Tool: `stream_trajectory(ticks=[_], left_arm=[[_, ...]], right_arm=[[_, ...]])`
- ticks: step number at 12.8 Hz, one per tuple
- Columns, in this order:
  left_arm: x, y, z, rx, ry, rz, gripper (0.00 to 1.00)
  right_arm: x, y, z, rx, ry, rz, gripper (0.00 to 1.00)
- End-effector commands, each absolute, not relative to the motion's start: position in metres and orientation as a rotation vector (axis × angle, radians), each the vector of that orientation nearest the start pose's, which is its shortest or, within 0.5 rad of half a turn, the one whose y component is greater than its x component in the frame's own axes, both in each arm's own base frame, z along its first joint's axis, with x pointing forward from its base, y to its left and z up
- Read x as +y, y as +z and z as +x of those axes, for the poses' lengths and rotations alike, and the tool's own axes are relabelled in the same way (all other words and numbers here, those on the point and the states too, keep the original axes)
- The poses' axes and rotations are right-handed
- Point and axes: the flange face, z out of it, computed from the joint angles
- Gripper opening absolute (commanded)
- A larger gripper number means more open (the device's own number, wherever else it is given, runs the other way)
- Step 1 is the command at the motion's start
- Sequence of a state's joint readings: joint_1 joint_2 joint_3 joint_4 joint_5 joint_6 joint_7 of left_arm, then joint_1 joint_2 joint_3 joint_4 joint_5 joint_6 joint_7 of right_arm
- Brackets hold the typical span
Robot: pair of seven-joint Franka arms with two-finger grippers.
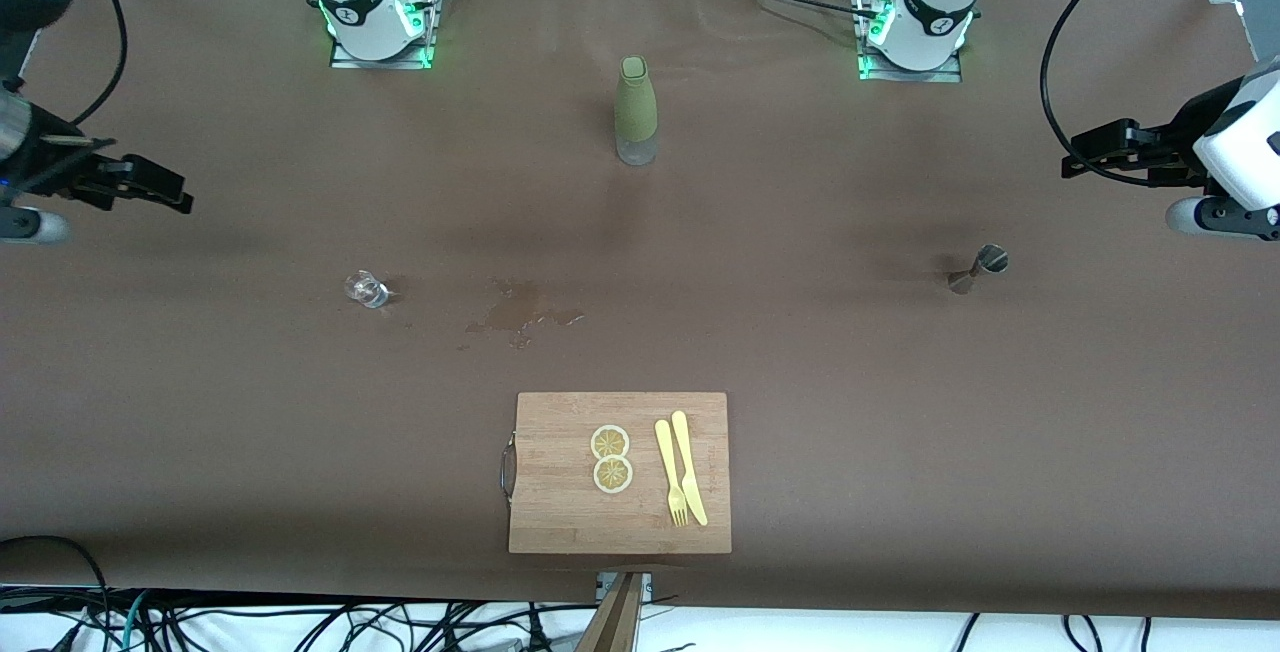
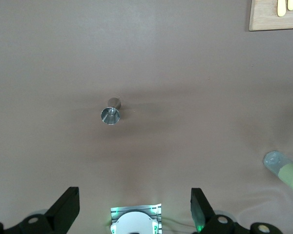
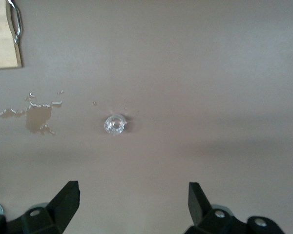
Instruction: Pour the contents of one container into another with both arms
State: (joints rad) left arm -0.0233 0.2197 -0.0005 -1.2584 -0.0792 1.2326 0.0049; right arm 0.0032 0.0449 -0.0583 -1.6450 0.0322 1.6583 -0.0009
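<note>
Both tools are hanging spread and empty: the left tool (image 2: 135, 209) over the jigger (image 1: 979, 269), the right tool (image 3: 134, 207) over the cup (image 1: 366, 289). A spill (image 1: 515, 310) is lying at the frame's center.

Olive-green bottle (image 1: 634, 110), silvery jigger (image 1: 979, 269), brown table (image 1: 900, 412)
</note>
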Motion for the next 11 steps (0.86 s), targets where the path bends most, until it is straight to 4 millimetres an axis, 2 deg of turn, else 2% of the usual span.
stream_trajectory(ticks=[1, 2, 11], left_arm=[[-0.0225, 0.6217, 0.5774, 0.054, 0.393, -3.171, 1.00], [-0.0225, 0.6208, 0.5779, 0.054, 0.395, -3.170, 1.00], [-0.0225, 0.6216, 0.5781, 0.059, 0.391, -3.177, 1.00]], right_arm=[[-0.0253, 0.5854, 0.5635, 0.165, 0.026, -3.117, 0.99], [-0.0246, 0.5851, 0.5632, 0.208, 0.032, -3.116, 0.99], [-0.0207, 0.5806, 0.5635, 0.203, 0.060, -3.121, 0.99]])
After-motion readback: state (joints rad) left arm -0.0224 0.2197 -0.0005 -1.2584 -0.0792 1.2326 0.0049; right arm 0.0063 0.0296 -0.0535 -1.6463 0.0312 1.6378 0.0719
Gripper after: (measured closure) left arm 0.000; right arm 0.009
